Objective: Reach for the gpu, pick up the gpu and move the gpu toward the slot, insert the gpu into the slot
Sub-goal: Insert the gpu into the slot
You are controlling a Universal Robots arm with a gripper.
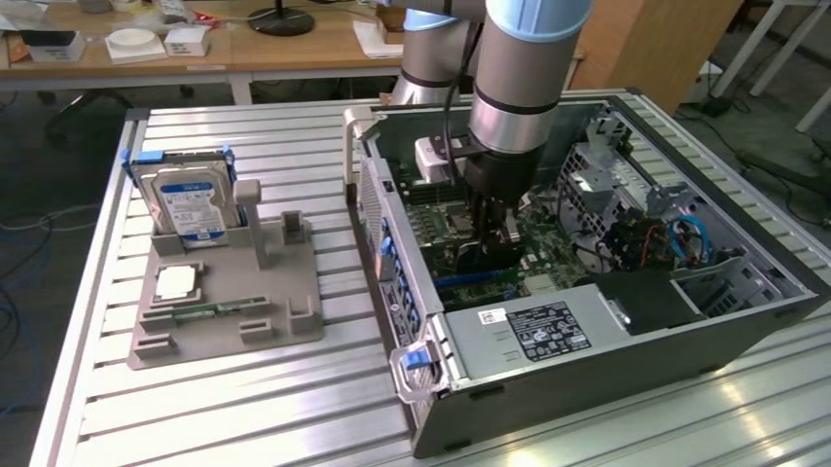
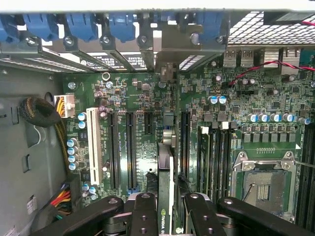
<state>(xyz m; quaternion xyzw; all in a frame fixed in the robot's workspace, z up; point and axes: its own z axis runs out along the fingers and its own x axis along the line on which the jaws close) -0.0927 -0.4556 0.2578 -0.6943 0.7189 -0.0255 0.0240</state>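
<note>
Black end effector (image 2: pixel 166 216) fingers clamp the gpu (image 2: pixel 166 196) edge-on above the motherboard (image 2: pixel 138 98), its lower end cut off, arm (image 1: pixel 520 88) reaching straight down into the case (image 1: pixel 727 321).

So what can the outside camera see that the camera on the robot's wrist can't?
The exterior view alone takes in the hard drive standing in its grey holder on the table beside the computer case. The wrist view alone gives the white expansion slot and the empty processor socket up close. Both share the motherboard, the gripper and the gpu held edge-on.
</note>
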